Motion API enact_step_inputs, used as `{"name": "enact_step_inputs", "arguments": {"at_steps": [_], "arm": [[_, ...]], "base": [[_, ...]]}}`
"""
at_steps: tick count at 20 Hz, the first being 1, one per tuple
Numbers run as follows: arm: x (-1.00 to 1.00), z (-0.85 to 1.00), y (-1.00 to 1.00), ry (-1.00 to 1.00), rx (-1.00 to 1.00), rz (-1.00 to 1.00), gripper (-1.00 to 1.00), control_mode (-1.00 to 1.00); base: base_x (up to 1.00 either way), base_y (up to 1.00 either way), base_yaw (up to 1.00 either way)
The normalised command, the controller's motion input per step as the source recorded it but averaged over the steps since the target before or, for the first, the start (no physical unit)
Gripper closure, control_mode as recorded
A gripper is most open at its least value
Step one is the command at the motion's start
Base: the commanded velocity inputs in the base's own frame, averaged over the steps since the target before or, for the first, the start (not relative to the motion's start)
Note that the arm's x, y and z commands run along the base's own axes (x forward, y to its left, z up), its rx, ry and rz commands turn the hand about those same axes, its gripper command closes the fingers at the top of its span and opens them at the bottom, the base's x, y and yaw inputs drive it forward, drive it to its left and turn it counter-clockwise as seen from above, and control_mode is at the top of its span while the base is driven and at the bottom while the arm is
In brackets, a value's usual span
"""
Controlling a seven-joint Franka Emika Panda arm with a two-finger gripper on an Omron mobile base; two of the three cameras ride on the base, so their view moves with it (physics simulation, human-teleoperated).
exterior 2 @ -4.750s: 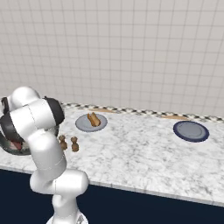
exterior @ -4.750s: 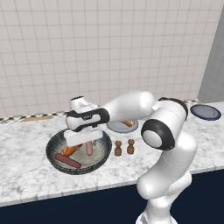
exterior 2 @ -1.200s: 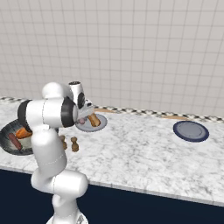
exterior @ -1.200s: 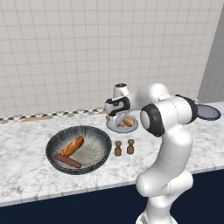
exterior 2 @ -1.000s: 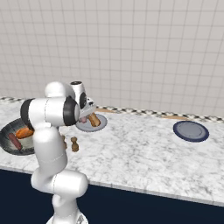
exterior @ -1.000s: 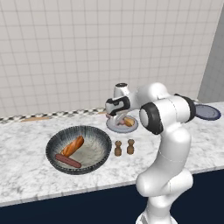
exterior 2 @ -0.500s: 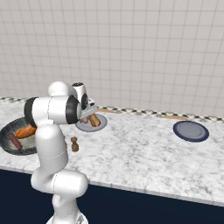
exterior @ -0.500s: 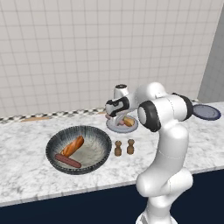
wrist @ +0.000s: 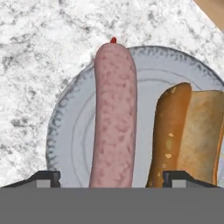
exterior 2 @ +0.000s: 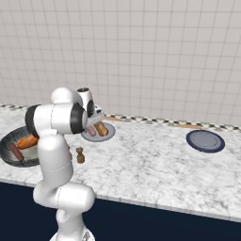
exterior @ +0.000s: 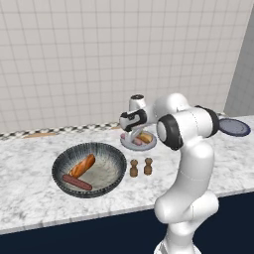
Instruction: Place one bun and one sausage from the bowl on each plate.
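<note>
My gripper (wrist: 111, 177) hangs open just above the light grey plate (wrist: 65, 131), and its fingertips (wrist: 48, 177) stand wider apart than the pale pink sausage (wrist: 113, 118) lying between them on the plate. An orange-tan bun (wrist: 186, 131) lies beside that sausage. From the left base, the gripper (exterior: 133, 133) sits over the plate (exterior: 130, 144). The dark ribbed bowl (exterior: 59, 166) holds the other bun (exterior: 83, 165) and the dark red sausage (exterior: 77, 182). The dark blue-grey plate (exterior 2: 205, 140) lies bare at the far right.
Two small brown shakers (exterior: 134, 167) (exterior: 148, 166) stand on the marble counter between the bowl and the light grey plate. A tiled wall closes the back. A wooden board edge (wrist: 214, 11) lies behind the plate.
The arm has swung from over the bowl to the light grey plate, and the pink sausage now lies there instead of in the bowl. Over the last second the hand barely shifted.
</note>
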Motion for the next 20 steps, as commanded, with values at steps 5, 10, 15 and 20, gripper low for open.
{"name": "enact_step_inputs", "arguments": {"at_steps": [5,10,15,20], "arm": [[-0.46,0.97,0.00,-0.05,0.01,0.05,-1.00,-1.00],[-0.79,0.98,0.00,-0.01,0.03,0.01,-1.00,-1.00],[-0.92,0.73,0.29,0.06,0.01,0.00,-1.00,-1.00],[-0.69,-0.01,1.00,0.10,0.01,0.00,-1.00,-1.00]], "base": [[0.00,0.00,0.00],[0.00,0.00,0.00],[0.00,0.00,0.00],[0.00,0.00,0.00]]}}
